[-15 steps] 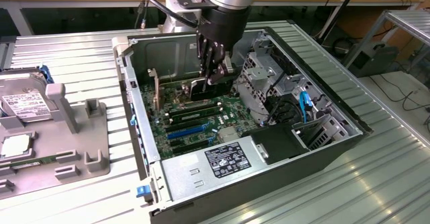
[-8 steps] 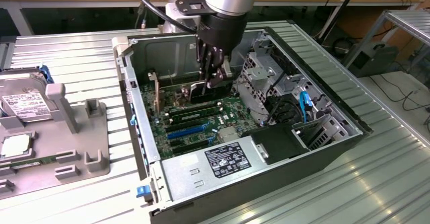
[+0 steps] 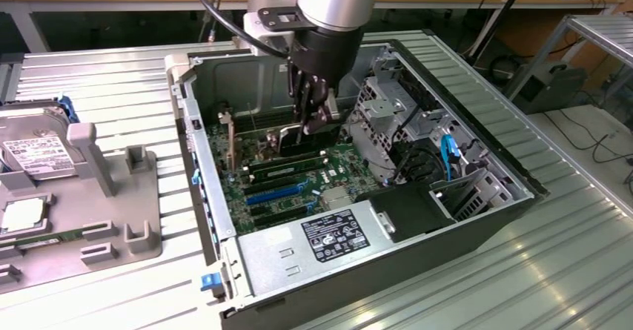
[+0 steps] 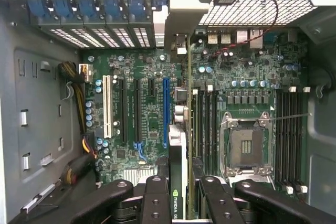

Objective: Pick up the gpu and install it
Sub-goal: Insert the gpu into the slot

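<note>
An open computer case [image 3: 203, 196] lies on its side on the metal table, with the green motherboard [image 4: 152, 114] exposed. My gripper [image 3: 310, 126] reaches down into the case and is shut on the gpu [image 3: 299, 142], a dark flat card held on edge just above the board. In the wrist view the gpu [image 4: 181, 129] runs edge-on away from my gripper [image 4: 182, 203], with a green label between the black fingers [image 4: 156, 200]. Its silver bracket end [image 4: 177, 32] points at the case's rear slot openings. The card hangs right beside the long blue slot [image 4: 165, 111].
A grey fixture [image 3: 109, 196] on the exterior view's left holds a silver drive [image 3: 40, 156] and a chip [image 3: 22, 215]. Inside the case are the power supply [image 3: 331, 241], a drive cage [image 3: 390, 119], the processor socket [image 4: 247, 148] and cables [image 4: 79, 98].
</note>
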Robot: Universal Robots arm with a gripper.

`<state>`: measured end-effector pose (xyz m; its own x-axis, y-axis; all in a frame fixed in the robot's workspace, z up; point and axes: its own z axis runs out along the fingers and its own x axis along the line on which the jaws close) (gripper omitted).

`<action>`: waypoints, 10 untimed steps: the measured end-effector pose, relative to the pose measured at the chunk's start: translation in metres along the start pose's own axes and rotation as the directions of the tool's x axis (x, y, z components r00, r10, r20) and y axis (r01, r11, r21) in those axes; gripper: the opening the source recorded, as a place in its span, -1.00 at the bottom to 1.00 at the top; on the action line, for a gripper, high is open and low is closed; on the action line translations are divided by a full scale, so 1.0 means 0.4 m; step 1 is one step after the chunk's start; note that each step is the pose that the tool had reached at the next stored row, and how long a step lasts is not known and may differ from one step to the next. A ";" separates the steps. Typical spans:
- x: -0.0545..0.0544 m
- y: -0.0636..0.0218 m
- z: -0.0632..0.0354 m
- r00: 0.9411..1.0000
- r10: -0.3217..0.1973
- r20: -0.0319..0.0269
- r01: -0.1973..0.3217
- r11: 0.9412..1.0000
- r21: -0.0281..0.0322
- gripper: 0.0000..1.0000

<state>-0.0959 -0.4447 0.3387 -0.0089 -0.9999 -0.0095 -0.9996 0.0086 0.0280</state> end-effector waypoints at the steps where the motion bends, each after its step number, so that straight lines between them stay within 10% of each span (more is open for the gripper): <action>1: 0.001 0.000 0.004 1.000 0.000 0.000 0.000 1.000 0.000 -0.46; 10: 0.006 -0.001 0.026 1.000 0.002 0.000 -0.002 1.000 0.000 -0.46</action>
<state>-0.0959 -0.4470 0.3284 -0.0108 -0.9999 -0.0096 -0.9996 0.0105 0.0280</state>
